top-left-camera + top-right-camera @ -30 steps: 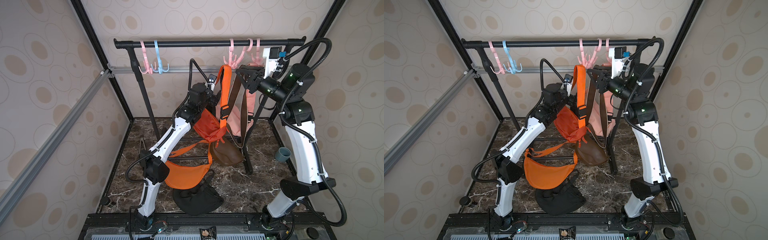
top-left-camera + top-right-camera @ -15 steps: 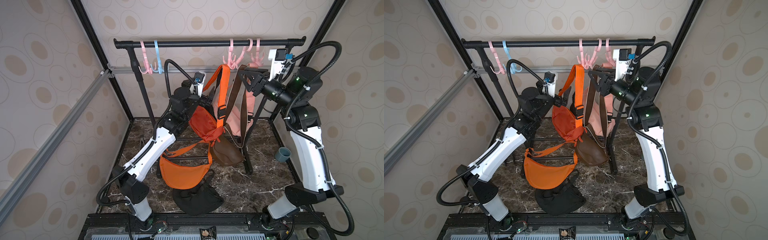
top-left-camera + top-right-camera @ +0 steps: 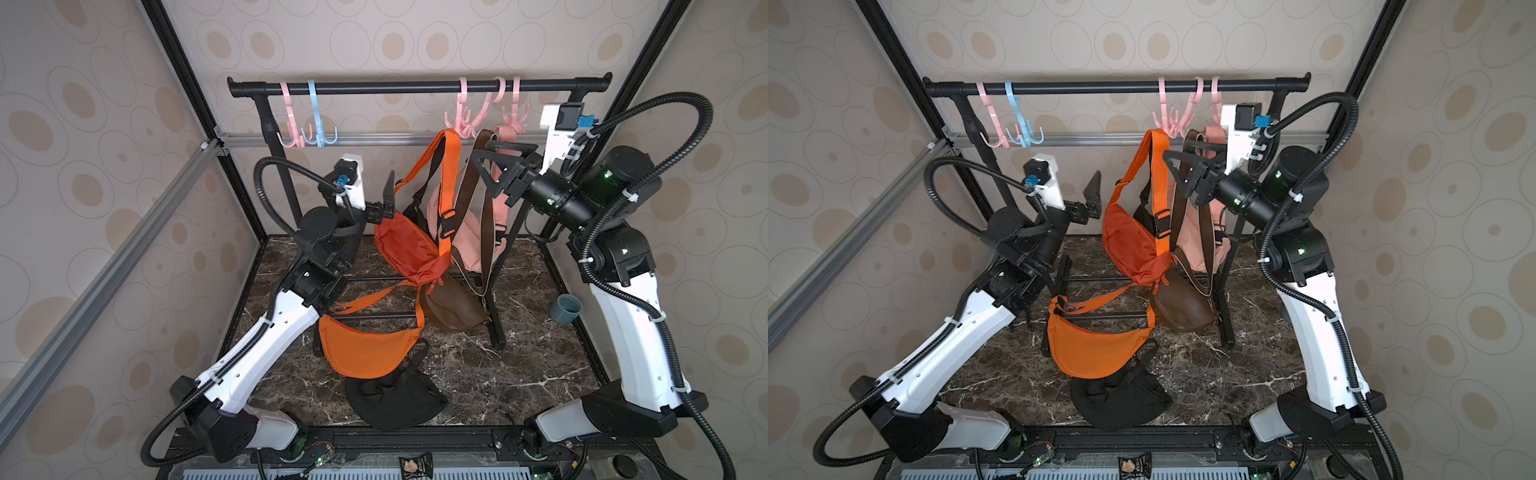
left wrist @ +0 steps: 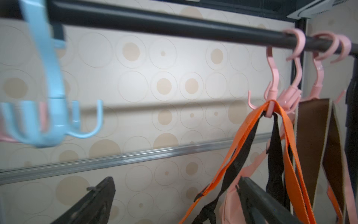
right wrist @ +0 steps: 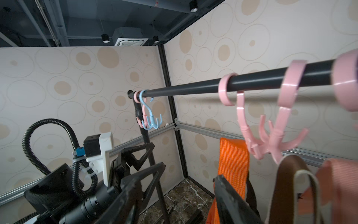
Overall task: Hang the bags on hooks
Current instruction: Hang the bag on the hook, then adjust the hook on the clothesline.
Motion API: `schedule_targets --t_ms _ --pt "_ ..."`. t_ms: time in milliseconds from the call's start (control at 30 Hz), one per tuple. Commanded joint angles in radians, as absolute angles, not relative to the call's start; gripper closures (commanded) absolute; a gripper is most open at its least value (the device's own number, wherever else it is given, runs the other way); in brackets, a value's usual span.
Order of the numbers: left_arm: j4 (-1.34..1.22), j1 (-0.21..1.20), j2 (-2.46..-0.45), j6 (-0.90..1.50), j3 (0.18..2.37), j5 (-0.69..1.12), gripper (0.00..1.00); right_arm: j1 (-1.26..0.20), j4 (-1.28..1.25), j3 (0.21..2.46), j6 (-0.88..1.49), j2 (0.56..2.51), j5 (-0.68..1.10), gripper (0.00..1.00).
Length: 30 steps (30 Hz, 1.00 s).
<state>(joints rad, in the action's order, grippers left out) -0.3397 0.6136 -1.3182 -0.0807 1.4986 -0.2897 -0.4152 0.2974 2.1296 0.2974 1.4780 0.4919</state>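
I am holding my left gripper (image 3: 384, 197) spread wide and empty, just beside the red-orange bag (image 3: 409, 249) and a little above its body, on its left flank as a top view shows it. That bag is hanging by its orange strap (image 4: 286, 135), which is looping over a prong of the leftmost pink hook (image 4: 271, 100) of the right-hand cluster on the rail (image 3: 415, 86). The strap is running nearly straight down from that prong to the bag, so the bag's long line is lying close to vertical, a little below and to the right of my left fingers.

Further right, my right gripper (image 3: 496, 166) is standing partly open with nothing visibly clamped between its fingers; it is sitting just beside the brown strap (image 3: 471, 183), right of the orange one and just below the hooks. I judge my right arm nearer the hook, my left nearer the bag's body.

Below, a second orange bag (image 3: 365, 349) and a black bag (image 3: 395, 401) are lying on the marble floor (image 3: 519, 365), well below both hands.
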Motion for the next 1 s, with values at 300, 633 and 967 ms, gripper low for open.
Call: schedule_targets --t_ms 300,633,967 --pt "-0.567 0.612 -1.098 -0.269 1.343 -0.760 0.00 -0.642 0.364 2.120 0.204 1.598 0.394 0.41" --pt "-0.480 0.400 -1.255 -0.214 1.583 -0.496 0.01 -0.728 0.223 1.825 0.169 1.474 0.357 0.41" --pt "-0.352 0.352 -1.444 -0.146 1.799 -0.328 0.01 -0.835 0.118 1.238 0.247 1.324 0.172 0.34"
